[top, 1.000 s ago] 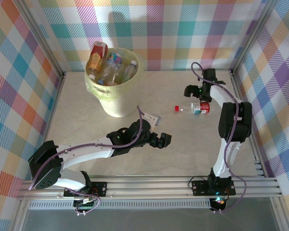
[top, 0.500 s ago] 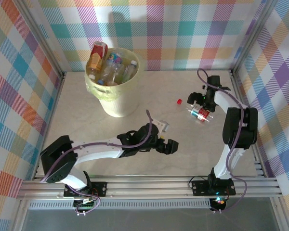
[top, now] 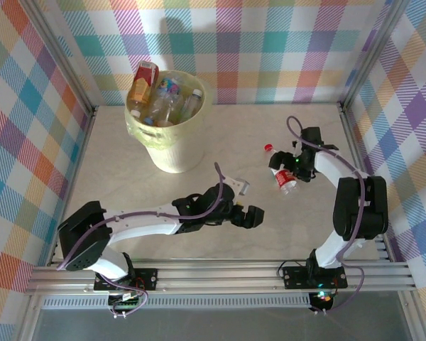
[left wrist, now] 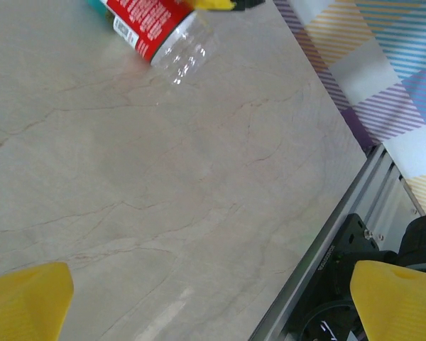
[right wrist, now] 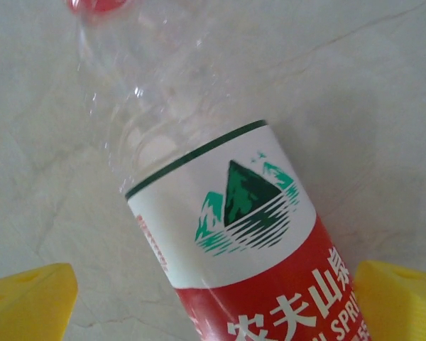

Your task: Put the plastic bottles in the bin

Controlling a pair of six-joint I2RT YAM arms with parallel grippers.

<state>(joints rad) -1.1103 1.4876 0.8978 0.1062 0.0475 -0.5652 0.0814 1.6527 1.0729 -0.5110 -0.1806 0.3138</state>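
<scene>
Top external view, starting nearest the arm bases: the left end effector (top: 250, 215) hovers low over the middle of the marbled table (top: 121, 177), its yellow fingers (left wrist: 25, 298) spread wide and grasping nothing. Just beyond it, right of centre, one clear bottle (top: 285, 175) with a red label and a red cap lies on the table, cap pointing away and to the left. The right end effector (top: 292, 167) is over it. In the right wrist view its fingertips (right wrist: 28, 295) stand fully apart on either side of the label. The bottle (right wrist: 234, 234) sits nearer the right one and clear of the left, so it is straddled, not clamped. The left wrist view catches the same bottle (left wrist: 160, 28) at its top edge. Farthest back on the left stands the bin (top: 172, 153), its yellowish liner (top: 138, 131) folded over the rim. It is heaped with bottles, mostly clear, and one orange-brown bottle (top: 143, 82) with a red label rises above the rest. A second ago the table bottle lay crosswise farther right; it has since swung round and shifted leftward, while the left end effector has edged right. The heap in the bin looks unchanged. Counted: one bin, one bottle on the table, and at least five in the bin, the exact number unclear.
</scene>
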